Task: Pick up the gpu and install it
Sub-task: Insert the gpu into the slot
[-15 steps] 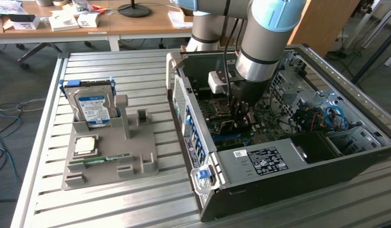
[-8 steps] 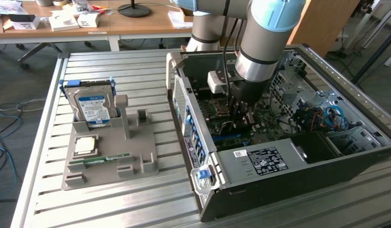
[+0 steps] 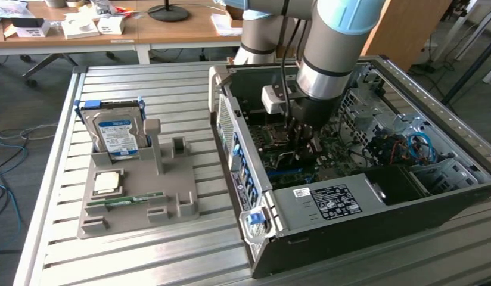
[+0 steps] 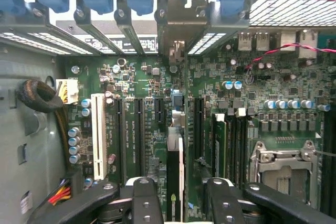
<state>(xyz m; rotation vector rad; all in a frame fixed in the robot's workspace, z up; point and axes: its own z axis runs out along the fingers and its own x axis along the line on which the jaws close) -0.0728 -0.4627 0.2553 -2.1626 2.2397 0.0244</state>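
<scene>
A: Where was the gripper (image 4: 176,195)?
B: Down inside the open computer case (image 3: 325,202), above the green motherboard (image 4: 157,124). Its fingers (image 4: 144,200) were part open on either side of the gpu (image 4: 175,171), which stood edge-on over the slots.
A: Any writing you could read?
B: None. The case's white sticker (image 3: 335,201) was too small, and so was the blue-white label on the hard drive (image 3: 117,136) in the grey holder (image 3: 138,205), at the exterior view's left.
</scene>
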